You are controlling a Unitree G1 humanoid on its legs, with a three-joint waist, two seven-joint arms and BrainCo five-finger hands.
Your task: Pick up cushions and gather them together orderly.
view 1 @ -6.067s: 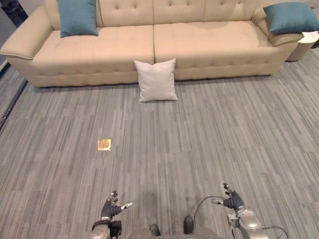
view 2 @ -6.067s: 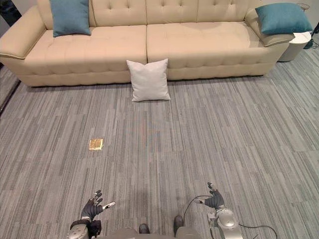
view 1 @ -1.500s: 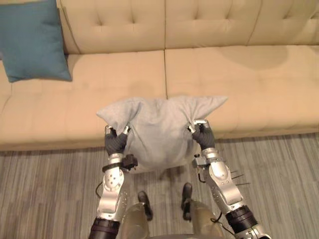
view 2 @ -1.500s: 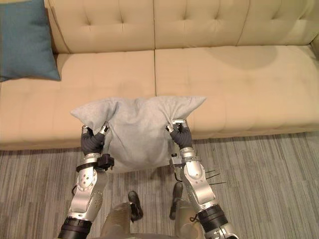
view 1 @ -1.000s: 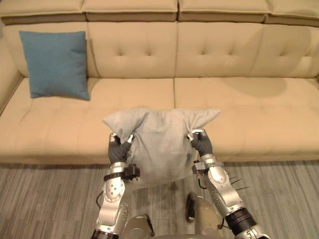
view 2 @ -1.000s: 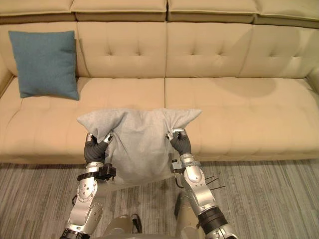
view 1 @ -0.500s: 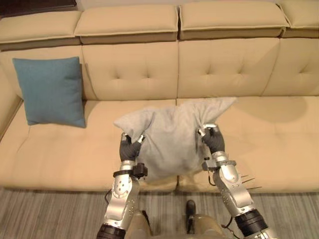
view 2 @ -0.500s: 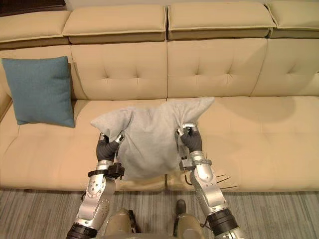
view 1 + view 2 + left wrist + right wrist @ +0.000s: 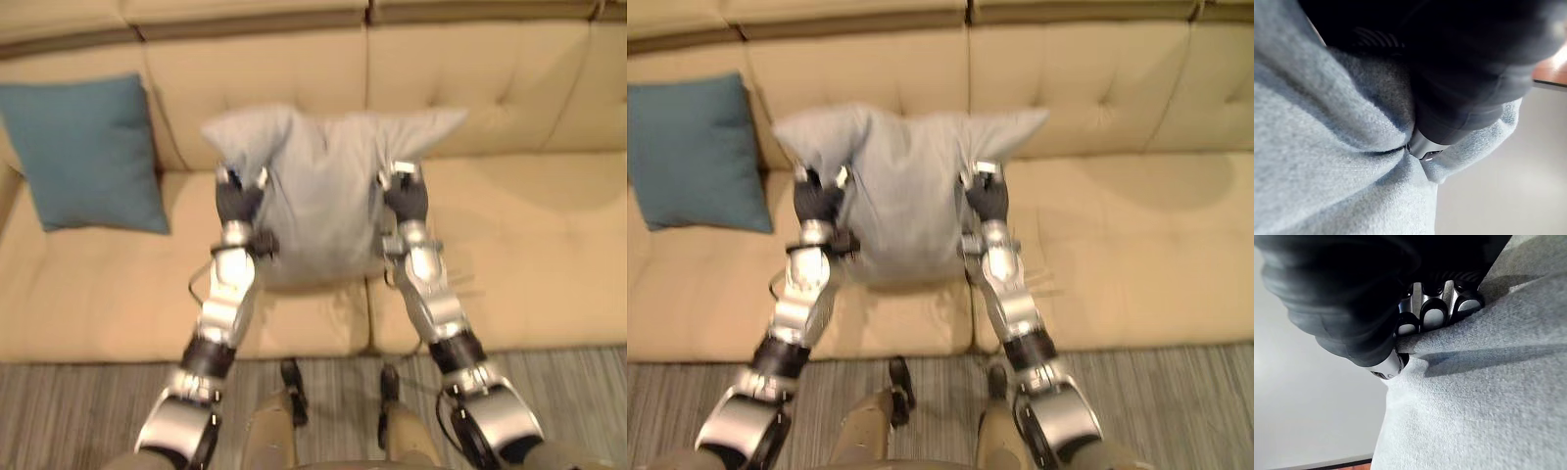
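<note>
We see the grey cushion (image 9: 323, 196) held up off the floor (image 9: 78, 411), in front of the backrest of the beige tufted sofa (image 9: 549, 235) and over the seam between its two seat pads. Both hands have hold of it near its top. The left hand (image 9: 238, 203) grips just under the upper corner on the robot's left, and the right hand (image 9: 406, 199) grips just under the upper corner on its right. The two corners stick out sideways as points above the hands, and the body of the cushion sags between the two forearms. We cannot tell whether its lower edge touches the seat.

In the right wrist view the fingers (image 9: 1434, 318) are curled tight onto a fold of the grey fabric, with the thumb pressed in from the other side, so this hand is closed in a pinch on the cushion. In the left wrist view the dark cover hides most of the left hand. A silver part of it is sunk into a crease of the same grey cloth, which bunches around it, and from the head views we read it as clenched on the cushion too.

A teal cushion (image 9: 86, 155) leans upright against the backrest on the robot's left, near the grey one but apart from it.
</note>
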